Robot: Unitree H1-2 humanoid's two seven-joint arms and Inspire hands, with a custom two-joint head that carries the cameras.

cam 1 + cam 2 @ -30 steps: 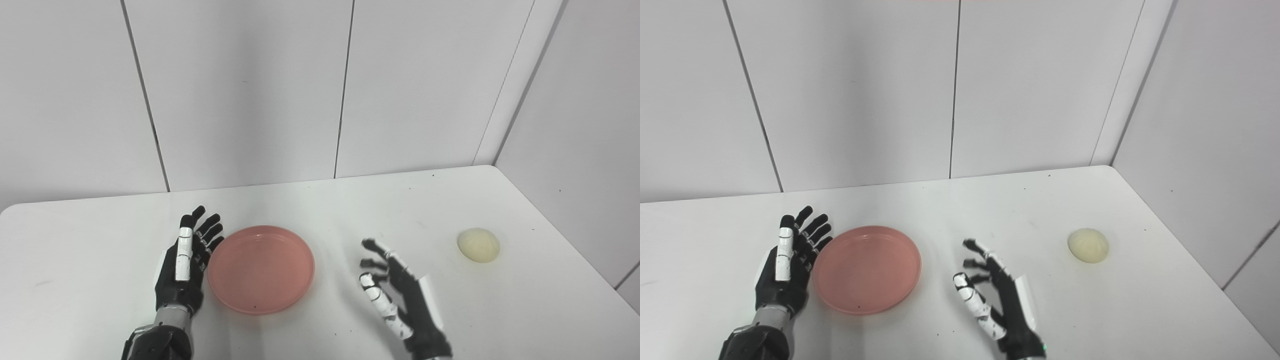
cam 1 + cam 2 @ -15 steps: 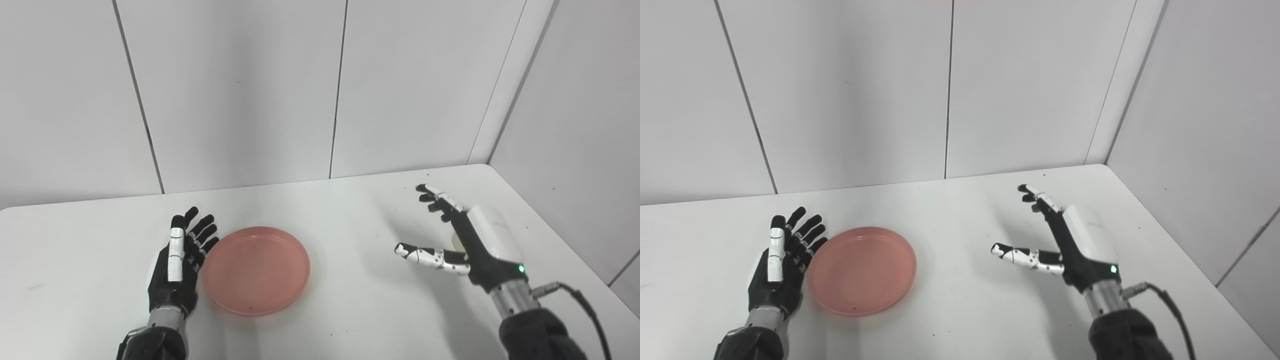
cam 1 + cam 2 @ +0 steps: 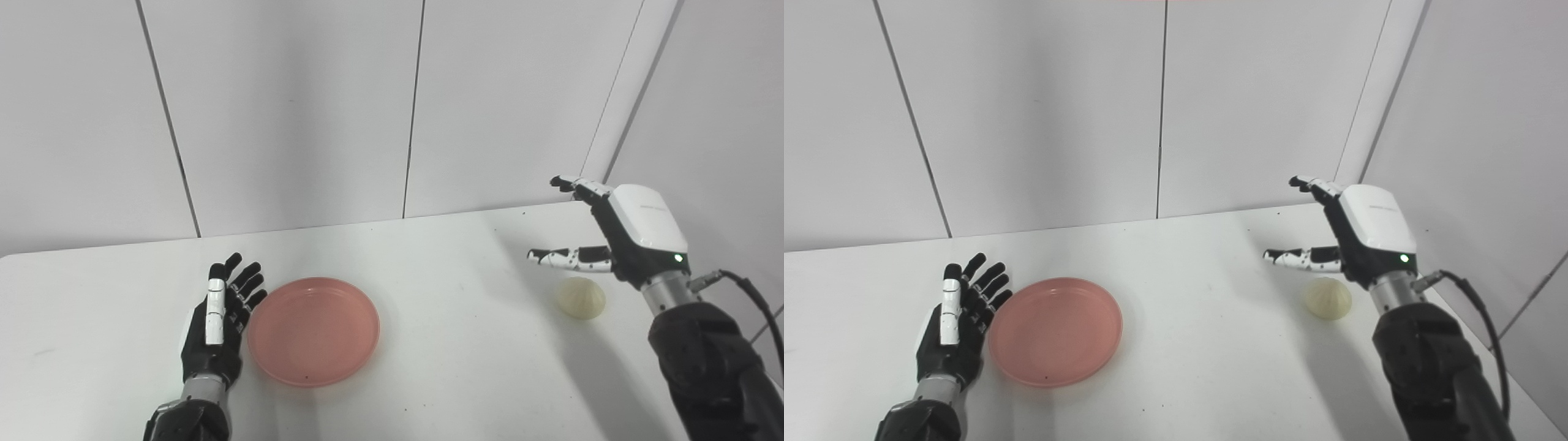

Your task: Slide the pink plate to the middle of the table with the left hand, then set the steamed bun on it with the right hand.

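Observation:
The pink plate (image 3: 313,329) lies flat on the white table (image 3: 441,367), left of the middle. My left hand (image 3: 217,327) is open, its fingers straight, right beside the plate's left rim. The pale steamed bun (image 3: 580,297) sits on the table near the right edge. My right hand (image 3: 612,236) is open with fingers spread, raised in the air just above and behind the bun, not touching it. The same scene shows in the right eye view, with the plate (image 3: 1055,332), the bun (image 3: 1328,298) and the right hand (image 3: 1350,236).
White wall panels stand behind the table and along its right side, close to the bun. The table's right edge (image 3: 729,343) runs just past the right arm. A black cable (image 3: 753,300) hangs from the right wrist.
My right hand has risen and swung right, from low beside the plate to above the bun. The left hand and plate have stayed in place; the camera shifted slightly.

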